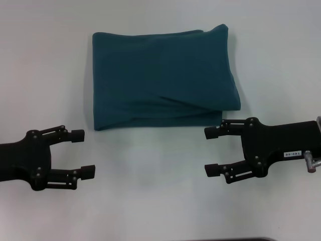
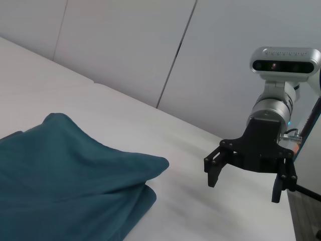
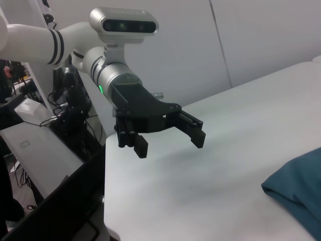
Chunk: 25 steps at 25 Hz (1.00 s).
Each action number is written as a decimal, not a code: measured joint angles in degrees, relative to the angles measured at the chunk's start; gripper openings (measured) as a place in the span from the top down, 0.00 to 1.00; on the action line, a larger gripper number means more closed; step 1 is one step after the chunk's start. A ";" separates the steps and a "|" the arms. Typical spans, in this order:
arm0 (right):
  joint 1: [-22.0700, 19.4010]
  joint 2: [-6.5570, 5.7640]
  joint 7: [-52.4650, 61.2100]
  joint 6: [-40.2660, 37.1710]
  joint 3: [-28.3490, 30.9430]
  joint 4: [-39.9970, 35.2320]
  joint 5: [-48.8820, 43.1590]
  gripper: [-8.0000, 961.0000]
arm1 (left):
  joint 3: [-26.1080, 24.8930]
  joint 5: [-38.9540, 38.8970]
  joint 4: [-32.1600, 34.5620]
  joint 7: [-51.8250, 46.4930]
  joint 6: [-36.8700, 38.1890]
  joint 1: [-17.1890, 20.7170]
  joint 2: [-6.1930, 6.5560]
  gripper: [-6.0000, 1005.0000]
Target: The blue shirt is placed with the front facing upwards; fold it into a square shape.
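Note:
The blue shirt lies folded into a thick, roughly rectangular bundle on the white table, plain teal cloth facing up, no lettering showing. Its layered edges face the near side. My left gripper hovers open at the near left, clear of the cloth. At the near right, my right gripper is open too, just off the bundle's near right corner, holding nothing. The left wrist view shows the shirt and the right gripper beyond it. The right wrist view shows the left gripper and a corner of the shirt.
The white table stretches around the bundle; its near edge shows in the right wrist view. Beyond that edge stand dark equipment and cables. White wall panels rise behind the table.

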 joint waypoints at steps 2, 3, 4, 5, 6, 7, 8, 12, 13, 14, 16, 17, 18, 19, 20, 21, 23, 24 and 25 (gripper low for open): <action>0.07 0.00 0.16 -0.03 0.01 0.04 0.00 0.04 | 0.20 0.06 -0.01 -0.12 0.02 -0.13 0.03 0.05; 0.07 0.00 0.23 -0.06 0.01 0.04 0.00 0.04 | 0.34 0.17 -0.02 -0.17 0.02 -0.20 0.03 0.05; 0.08 0.00 0.30 -0.07 0.01 0.05 0.00 0.04 | 0.41 0.33 -0.02 -0.21 0.02 -0.25 0.02 0.05; 0.08 0.00 0.32 -0.11 0.02 0.05 -0.01 0.04 | 0.47 0.59 -0.03 -0.28 0.02 -0.32 0.00 0.05; 0.04 0.00 0.34 -0.16 0.02 0.05 -0.02 0.04 | 0.48 0.79 -0.04 -0.30 0.02 -0.37 -0.02 0.05; 0.00 0.00 0.36 -0.25 0.02 0.04 -0.03 0.04 | 0.48 0.79 -0.04 -0.30 0.02 -0.37 -0.02 0.05; -0.05 0.00 0.36 -0.29 0.02 0.03 -0.04 0.04 | 0.50 1.27 -0.04 -0.38 0.01 -0.47 -0.05 0.05; -0.14 0.00 0.47 -0.42 -0.25 0.03 -0.30 0.04 | 0.51 1.66 -0.04 -0.51 0.01 -0.64 -0.04 0.05; -0.24 0.00 0.57 -0.43 -0.38 0.04 -0.34 0.04 | 0.51 1.71 -0.04 -0.51 0.01 -0.70 -0.02 0.05; -0.34 0.00 0.64 -0.48 -0.47 0.04 -0.36 0.04 | 0.51 1.75 -0.04 -0.52 0.00 -0.73 0.00 0.05; -0.61 0.00 0.65 -0.65 -0.48 0.05 -0.39 0.04 | 0.51 1.83 -0.04 -0.52 -0.11 -0.76 0.06 0.05; -0.78 0.00 0.53 -0.82 -0.44 0.05 -0.40 0.04 | 0.51 1.84 -0.03 -0.53 -0.19 -0.77 0.11 0.05; -1.02 0.00 0.28 -0.99 -0.36 0.07 -0.41 0.05 | 0.50 1.84 -0.04 -0.54 -0.28 -0.80 0.20 0.05; -1.36 0.00 -0.22 -1.05 -0.26 0.07 -0.41 0.05 | 0.51 1.85 -0.04 -0.54 -0.36 -0.84 0.23 0.05; -1.61 0.00 -0.67 -1.08 -0.20 0.07 -0.40 0.05 | 0.50 1.85 -0.04 -0.55 -0.42 -0.88 0.27 0.05; -1.83 0.00 -1.26 -1.09 -0.03 0.07 -0.31 0.05 | 0.50 1.85 -0.04 -0.55 -0.46 -0.91 0.28 0.05; -2.24 0.00 -2.60 -1.14 0.58 0.10 0.33 0.05 | 0.50 1.84 -0.03 -0.56 -0.49 -0.94 0.28 0.05; -2.32 0.00 -3.01 -1.18 0.96 0.11 0.70 0.05 | 0.50 1.85 -0.03 -0.55 -0.49 -0.97 0.28 0.05; -2.40 0.02 -3.35 -1.22 1.25 0.14 1.07 0.05 | 0.50 1.85 -0.03 -0.56 -0.48 -1.00 0.28 0.05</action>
